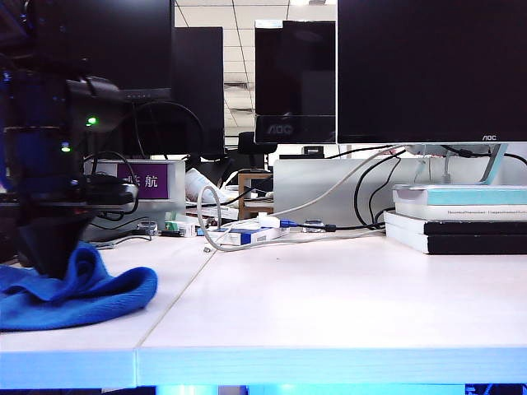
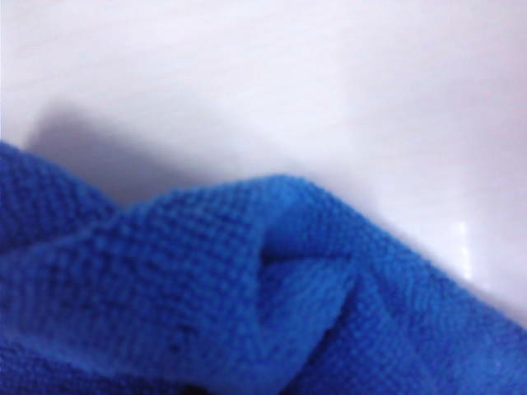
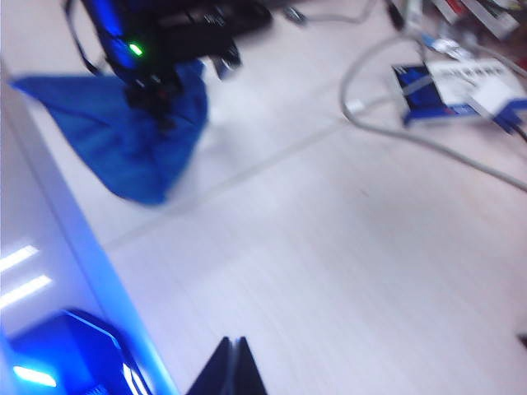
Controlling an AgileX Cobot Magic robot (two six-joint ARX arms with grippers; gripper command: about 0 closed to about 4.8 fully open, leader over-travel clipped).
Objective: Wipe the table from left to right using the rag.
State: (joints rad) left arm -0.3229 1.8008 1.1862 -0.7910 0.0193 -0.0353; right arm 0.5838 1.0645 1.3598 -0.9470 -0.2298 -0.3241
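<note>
The blue rag (image 1: 82,292) lies bunched on the left part of the white table (image 1: 329,304), near its front edge. My left gripper (image 1: 51,257) comes down into the rag's raised folds and is shut on it; the cloth hides the fingers. In the left wrist view the rag (image 2: 206,296) fills the near part over the table (image 2: 288,82). The right wrist view shows the rag (image 3: 132,144) pinched up under the left gripper (image 3: 156,99). My right gripper (image 3: 233,350) hangs shut and empty above the table (image 3: 346,247), apart from the rag, and is out of the exterior view.
Behind the wiping area lie white and black cables (image 1: 247,239) and a small blue-and-white box (image 3: 461,86). Stacked books (image 1: 457,218) sit at the back right under monitors (image 1: 428,70). A seam (image 3: 247,169) runs across the table just right of the rag.
</note>
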